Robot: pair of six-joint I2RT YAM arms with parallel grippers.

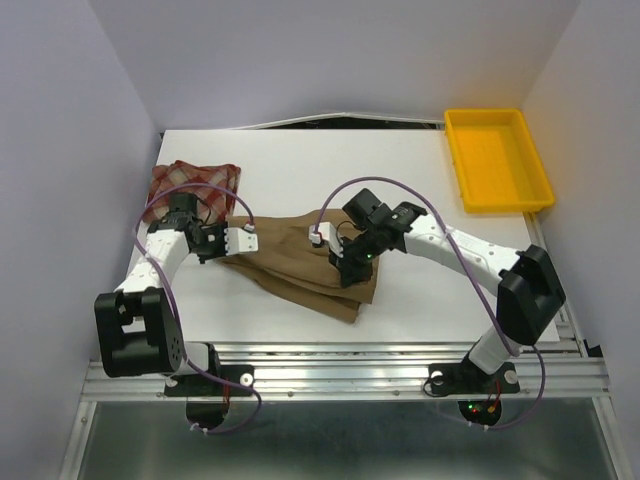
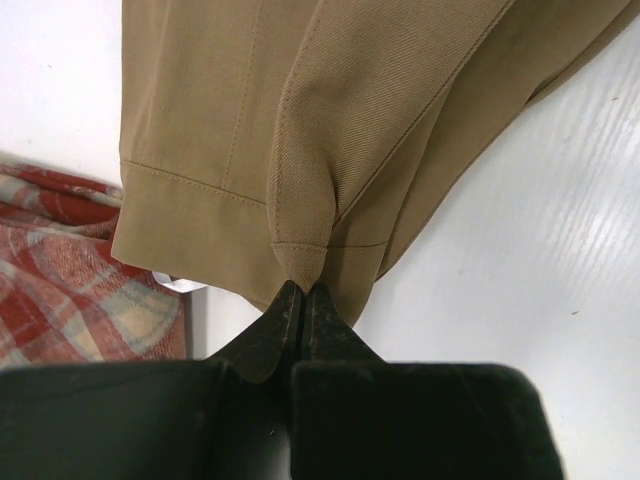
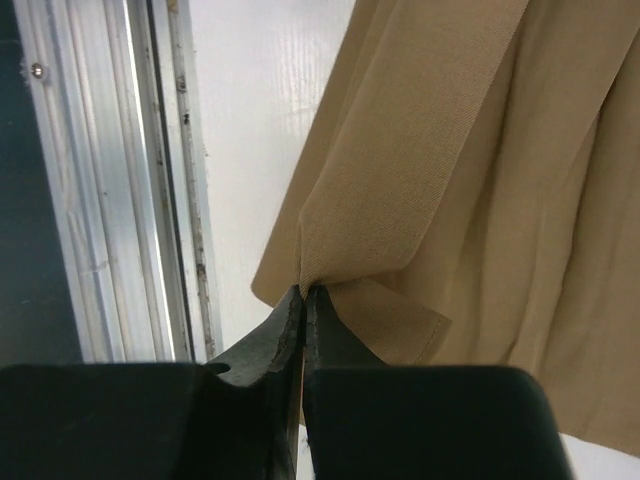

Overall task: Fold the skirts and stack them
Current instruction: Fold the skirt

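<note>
- The white table [image 1: 400, 180] holds everything, and both arms reach over its middle from the near edge.
- The tan skirt [image 1: 290, 255] lies bunched in the centre of the table between the two arms. It is partly doubled over, with loose layers showing at its near edge.
- The red plaid skirt [image 1: 195, 180] lies flat at the far left. It sits just beside the tan one and is partly hidden by the left arm.
- The yellow tray [image 1: 485, 112] sits at the far right corner, well apart from the cloth, and plays no part in this step.
- The left gripper [image 2: 303, 290] is pinched fully closed on a hemmed corner of the tan skirt. The cloth puckers to a point where it enters the fingertips.
- The right gripper [image 3: 303, 292] is likewise clamped tight on a folded edge of the same skirt, on the side nearest the metal rail.
- The step in hand looks like folding the tan skirt with both corners held.
- To do it well, the two arms should probably lift together and to the same height, so the cloth hangs taut between them.
- They should then carry the held edge across in one sweep and lay it square on the opposite edge before letting go.
- Uneven travel would likely drag the lower layers into wrinkles or pull the skirt onto the plaid one.
</note>
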